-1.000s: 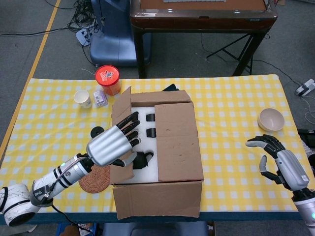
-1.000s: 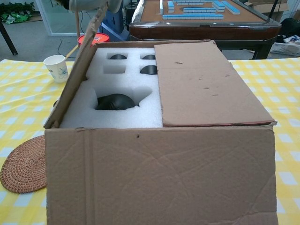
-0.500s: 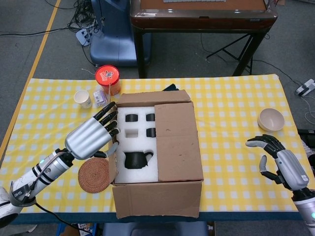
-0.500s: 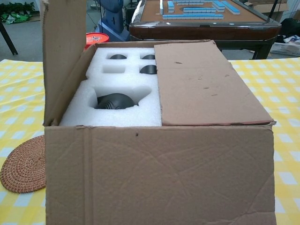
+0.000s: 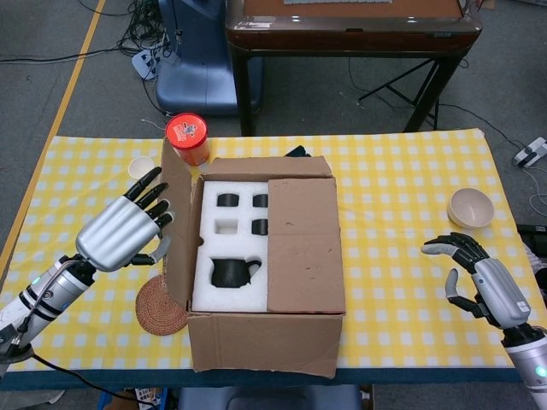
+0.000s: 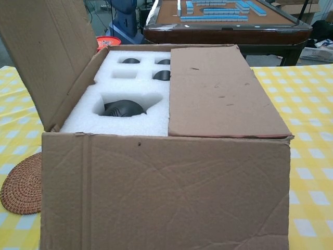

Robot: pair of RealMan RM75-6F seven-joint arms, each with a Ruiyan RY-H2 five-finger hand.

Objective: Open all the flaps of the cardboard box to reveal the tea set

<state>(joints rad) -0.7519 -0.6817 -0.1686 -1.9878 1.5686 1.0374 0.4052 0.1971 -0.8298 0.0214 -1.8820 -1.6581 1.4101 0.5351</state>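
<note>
Cardboard box (image 5: 265,337) mid-table, near front edge. Left flap (image 5: 176,226) tipped outward, backed by left hand (image 5: 120,231), fingers spread, gripping nothing. Right flap (image 5: 303,243) flat over half of foam, so tea set only partly showing: teapot (image 5: 232,272), few cups (image 5: 227,202). Right hand (image 5: 480,278) well off to side, loosely open, empty.

Risks, guessing here:
- left flap springing back if hand leaves
- box sliding toward edge if right flap yanked
- coaster (image 5: 162,305) just beside box, easy to knock

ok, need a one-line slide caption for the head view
Left hand draws the cardboard box's left flap outward; right flap still covers half the foam insert.
</note>
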